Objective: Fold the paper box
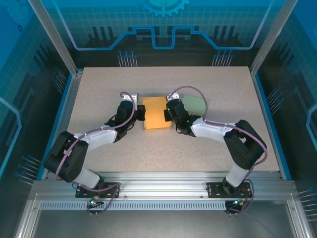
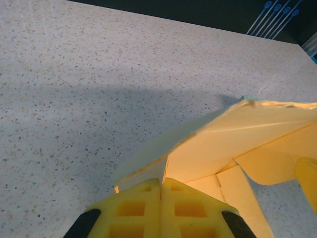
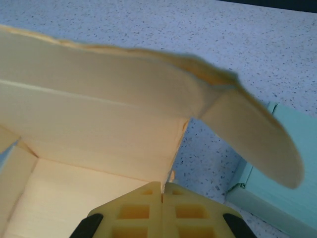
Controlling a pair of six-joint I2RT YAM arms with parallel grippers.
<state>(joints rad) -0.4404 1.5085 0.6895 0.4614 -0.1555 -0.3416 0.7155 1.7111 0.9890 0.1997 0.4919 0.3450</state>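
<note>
The yellow paper box (image 1: pixel 156 112) lies partly folded at the middle of the table, between the two arms. My left gripper (image 1: pixel 140 113) is at its left edge, and in the left wrist view the yellow fingers (image 2: pixel 130 210) are shut on a thin side wall of the box (image 2: pixel 233 139). My right gripper (image 1: pixel 167 114) is at the right edge. Its fingers (image 3: pixel 132 213) are shut on the opposite side wall of the box (image 3: pixel 94 129), and a rounded tab (image 3: pixel 257 144) sticks out to the right.
A pale green closed box (image 1: pixel 194 103) lies just right of the box, behind my right arm; its edge (image 3: pixel 277 193) sits close to the right gripper. The speckled table (image 1: pixel 99 89) is bordered by a metal frame and blue rails.
</note>
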